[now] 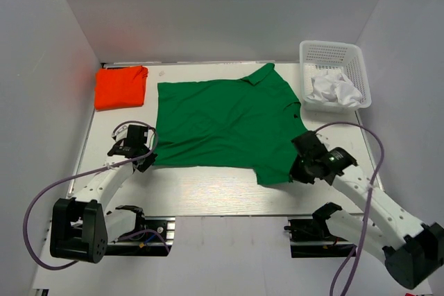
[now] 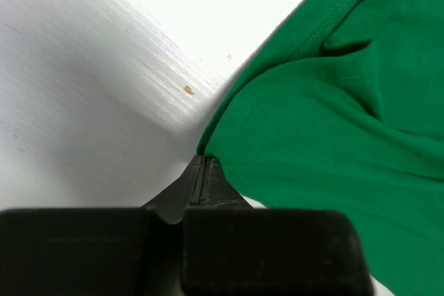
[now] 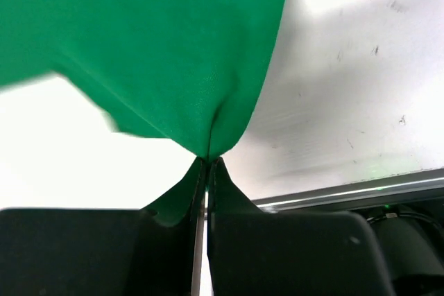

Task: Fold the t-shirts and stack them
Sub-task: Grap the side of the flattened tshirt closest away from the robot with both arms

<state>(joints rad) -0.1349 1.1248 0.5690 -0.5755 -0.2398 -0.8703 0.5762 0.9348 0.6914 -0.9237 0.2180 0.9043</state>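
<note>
The green t-shirt (image 1: 225, 119) lies spread flat mid-table, collar toward the back right. My left gripper (image 1: 147, 161) is shut on its near-left corner; in the left wrist view the cloth (image 2: 333, 136) runs from the closed tips (image 2: 202, 159) up and right. My right gripper (image 1: 295, 169) is shut on the near-right sleeve corner; in the right wrist view the cloth (image 3: 159, 46) rises pinched from the tips (image 3: 208, 159). The orange-red t-shirt (image 1: 121, 86) lies folded at the back left.
A white mesh basket (image 1: 333, 53) holding crumpled white cloth (image 1: 331, 89) stands at the back right. White walls enclose the table on the left, back and right. The table's metal front edge (image 3: 361, 192) shows on the near side of my right gripper.
</note>
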